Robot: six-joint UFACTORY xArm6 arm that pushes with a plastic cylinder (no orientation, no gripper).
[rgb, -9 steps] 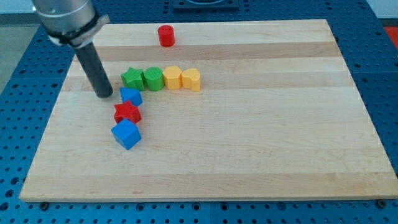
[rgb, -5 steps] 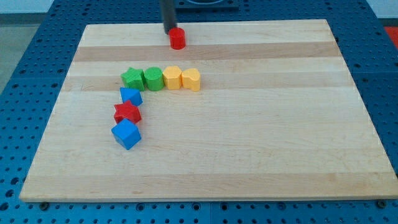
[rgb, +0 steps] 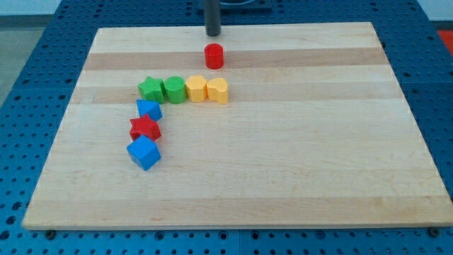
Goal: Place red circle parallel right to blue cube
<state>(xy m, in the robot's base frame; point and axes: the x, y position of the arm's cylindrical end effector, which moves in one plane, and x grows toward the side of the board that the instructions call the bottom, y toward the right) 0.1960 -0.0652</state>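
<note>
Red circle (rgb: 214,56) sits just below my tip (rgb: 213,33); the rod stands upright, bearing no jaws.

pale wooden board (rgb: 297,142), blue perforated table (rgb: 28,85) around it

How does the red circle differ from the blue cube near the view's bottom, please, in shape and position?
Shape: the red circle is a short round cylinder; the blue cube has flat faces and corners.
Place: the red circle stands alone near the view's top, just below my tip; the blue cube sits lower left, at the end of a column, against the red star.
Both are small blocks resting on the wooden board.
</note>
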